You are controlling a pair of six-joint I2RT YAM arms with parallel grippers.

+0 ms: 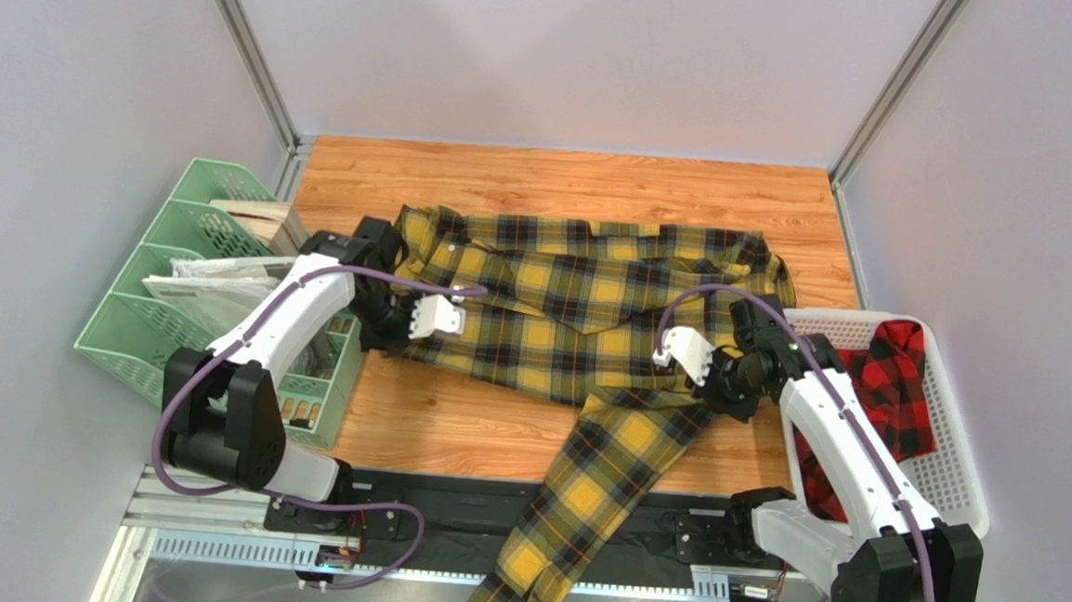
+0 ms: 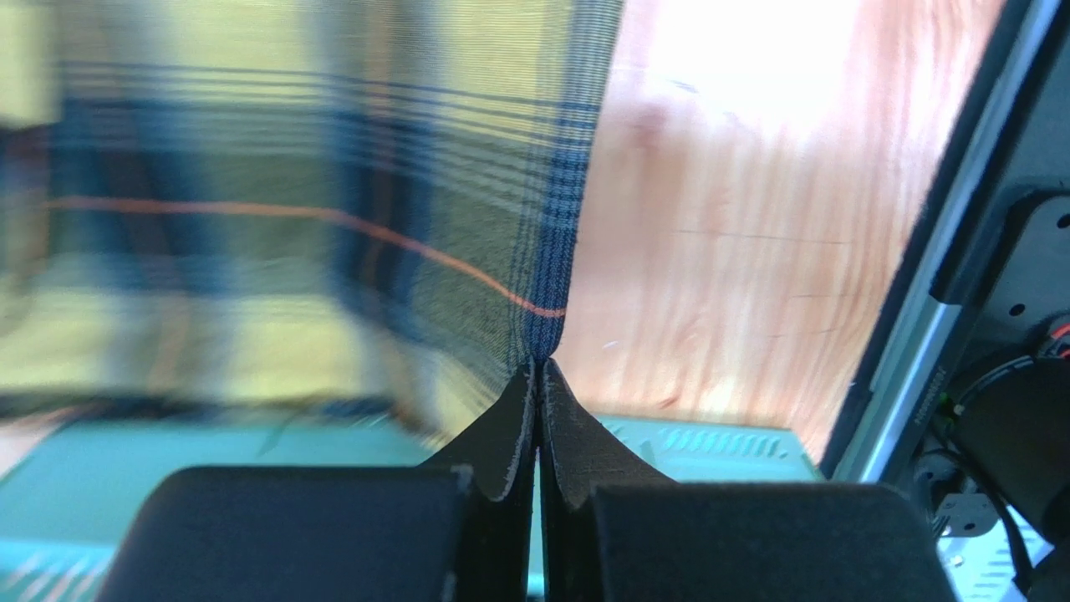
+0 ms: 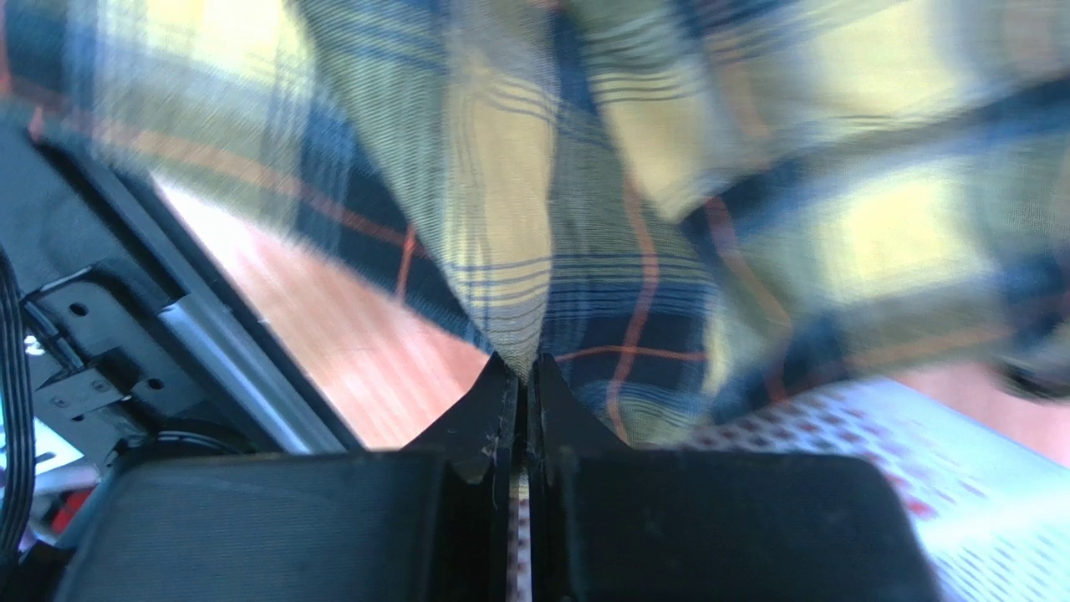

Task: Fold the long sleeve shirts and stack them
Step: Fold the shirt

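Yellow shirt (image 1: 569, 317) between green rack (image 1: 118, 320), white basket (image 1: 953, 473)

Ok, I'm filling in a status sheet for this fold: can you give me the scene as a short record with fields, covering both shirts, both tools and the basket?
yellow shirt: spread on the table, one sleeve hanging over the near edge
red shirt: lying in the basket, at the right
left tool: shut on the yellow shirt's left edge
right tool: shut on the yellow shirt's right part
rack: green, off the table's left side
stack: none yet
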